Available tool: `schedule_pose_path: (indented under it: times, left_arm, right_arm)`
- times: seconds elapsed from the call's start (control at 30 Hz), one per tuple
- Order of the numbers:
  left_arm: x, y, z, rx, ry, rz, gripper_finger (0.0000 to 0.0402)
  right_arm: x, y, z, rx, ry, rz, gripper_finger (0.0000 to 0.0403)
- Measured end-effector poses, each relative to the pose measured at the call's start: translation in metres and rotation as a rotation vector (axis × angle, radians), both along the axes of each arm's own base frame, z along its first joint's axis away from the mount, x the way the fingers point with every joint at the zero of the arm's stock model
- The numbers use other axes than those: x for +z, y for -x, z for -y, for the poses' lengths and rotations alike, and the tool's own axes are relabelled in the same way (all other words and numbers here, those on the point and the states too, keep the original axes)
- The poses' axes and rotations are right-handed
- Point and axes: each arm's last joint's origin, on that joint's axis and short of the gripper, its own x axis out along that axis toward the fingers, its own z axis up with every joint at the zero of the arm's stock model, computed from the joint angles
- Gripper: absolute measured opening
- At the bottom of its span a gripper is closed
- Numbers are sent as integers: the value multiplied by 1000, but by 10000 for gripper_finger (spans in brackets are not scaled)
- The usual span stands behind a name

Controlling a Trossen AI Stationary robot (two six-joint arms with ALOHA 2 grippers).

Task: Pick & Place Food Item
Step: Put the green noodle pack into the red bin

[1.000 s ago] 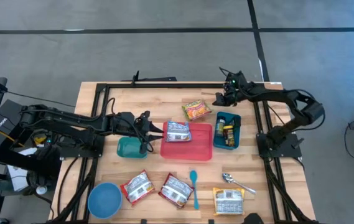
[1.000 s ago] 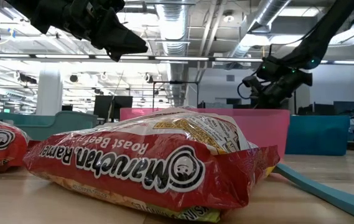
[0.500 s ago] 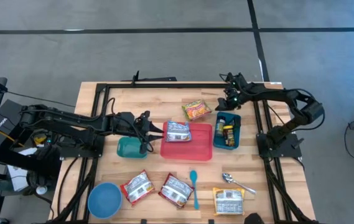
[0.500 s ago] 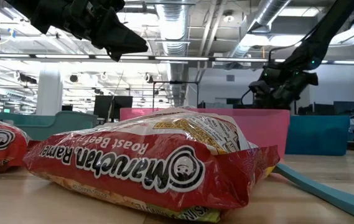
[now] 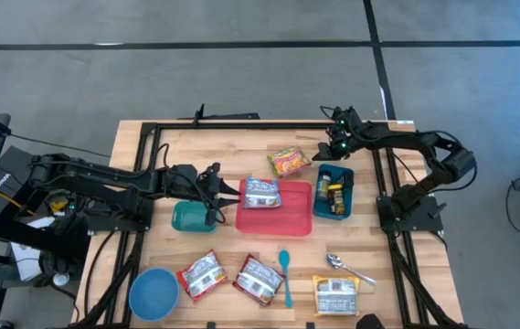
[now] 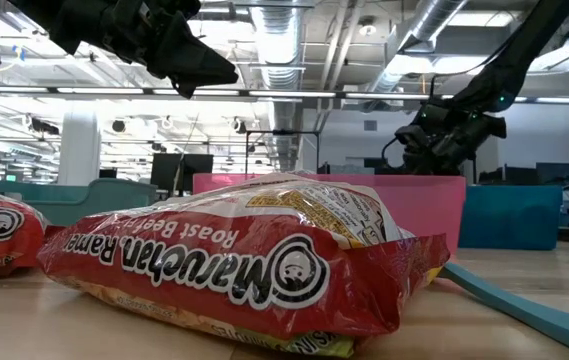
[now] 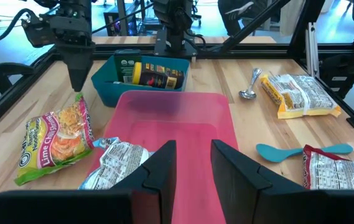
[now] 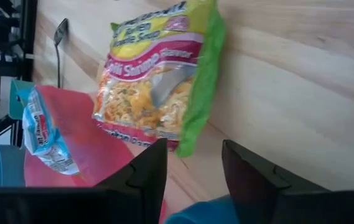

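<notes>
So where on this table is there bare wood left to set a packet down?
Bare wood lies along the far edge behind the green noodle packet, and on the left between the teal container and the blue bowl. The near edge is crowded: two red packets, a blue spoon, a metal spoon and a yellow packet.

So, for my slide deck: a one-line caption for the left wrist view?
Left gripper open over the pink tray, a ramen packet lying at its edge.

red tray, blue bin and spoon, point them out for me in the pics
red tray (image 5: 291, 217), high view, on its bare floor right of the packet
blue bin (image 7: 104, 90), left wrist view, on its outer wall
spoon (image 7: 250, 86), left wrist view, on its handle above the bowl
</notes>
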Motion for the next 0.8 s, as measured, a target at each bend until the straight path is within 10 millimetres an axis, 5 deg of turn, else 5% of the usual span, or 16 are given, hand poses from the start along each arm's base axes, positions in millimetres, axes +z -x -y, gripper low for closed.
schedule_pose_path:
  times: [0.63,0.8]
  left_arm:
    - [2,-1,0,0,0,27,92]
    - [3,-1,0,0,0,32,92]
  right_arm:
    - [0,-4,-2,-31,-6,-10,146]
    - [-14,-8,1,-43,-54,-34,146]
